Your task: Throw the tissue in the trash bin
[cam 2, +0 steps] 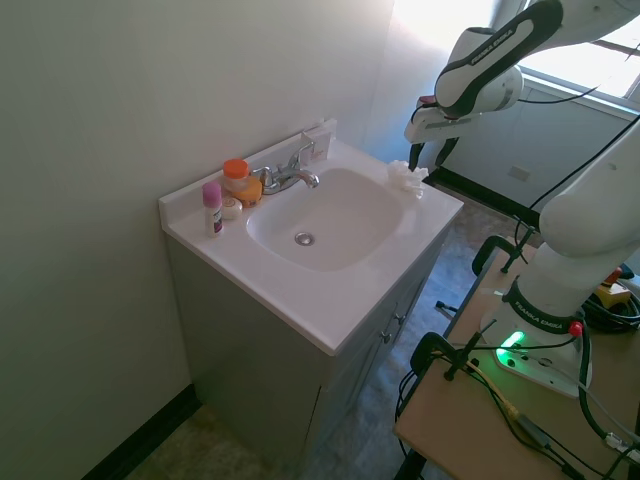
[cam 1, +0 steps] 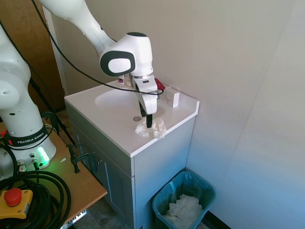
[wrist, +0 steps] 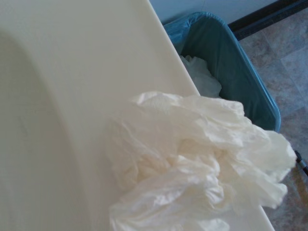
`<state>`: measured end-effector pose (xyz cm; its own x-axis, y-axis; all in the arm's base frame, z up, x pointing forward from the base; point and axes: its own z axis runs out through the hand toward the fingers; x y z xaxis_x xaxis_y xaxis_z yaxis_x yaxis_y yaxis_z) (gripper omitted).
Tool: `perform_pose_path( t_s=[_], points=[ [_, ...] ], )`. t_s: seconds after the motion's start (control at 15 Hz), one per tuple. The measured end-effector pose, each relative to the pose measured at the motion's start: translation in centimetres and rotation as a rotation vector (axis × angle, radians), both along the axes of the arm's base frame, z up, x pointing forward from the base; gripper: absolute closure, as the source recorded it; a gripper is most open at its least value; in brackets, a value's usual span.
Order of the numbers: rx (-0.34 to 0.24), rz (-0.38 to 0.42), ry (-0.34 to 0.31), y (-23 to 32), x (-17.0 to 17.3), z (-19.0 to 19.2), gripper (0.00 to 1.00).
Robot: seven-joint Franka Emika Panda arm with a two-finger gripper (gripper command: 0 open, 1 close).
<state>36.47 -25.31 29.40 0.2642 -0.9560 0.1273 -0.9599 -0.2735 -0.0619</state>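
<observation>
The tissue [cam 1: 152, 128] is a crumpled white wad lying on the white vanity top [cam 1: 119, 136], near its front corner beside the sink basin. My gripper [cam 1: 146, 119] hangs straight over it, open, fingertips down at the wad's top; I cannot tell whether they touch it. The second exterior view shows the gripper [cam 2: 429, 156] just above the tissue [cam 2: 405, 176]. In the wrist view the tissue [wrist: 192, 159] fills the near field. The trash bin [cam 1: 183, 199], lined with a teal-blue bag, stands on the floor below the counter's corner and holds white crumpled paper [wrist: 202, 79].
A chrome faucet [cam 2: 290, 172], an orange-capped bottle [cam 2: 237, 180] and a pink bottle [cam 2: 212, 207] stand along the back of the sink. A small white box [cam 1: 172, 98] sits near the wall. The wall runs close behind the counter and the bin.
</observation>
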Motion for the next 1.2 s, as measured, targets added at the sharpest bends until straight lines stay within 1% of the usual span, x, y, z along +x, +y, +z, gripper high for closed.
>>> perform_pose_path(
  t_s=[0.07,0.13,0.4,0.67,1.2],
  points=[
    [0.005,-0.002,0.004,-0.1,0.8,-0.9,0.00],
    [0.010,-0.008,0.010,-0.4,1.5,-1.6,1.00],
    [0.019,-0.037,0.016,-2.2,3.7,-3.6,1.00],
    [0.047,-0.030,0.012,-2.8,4.0,-4.4,1.00],
    [0.075,-0.017,0.003,-3.5,4.1,-4.4,1.00]
  ],
)
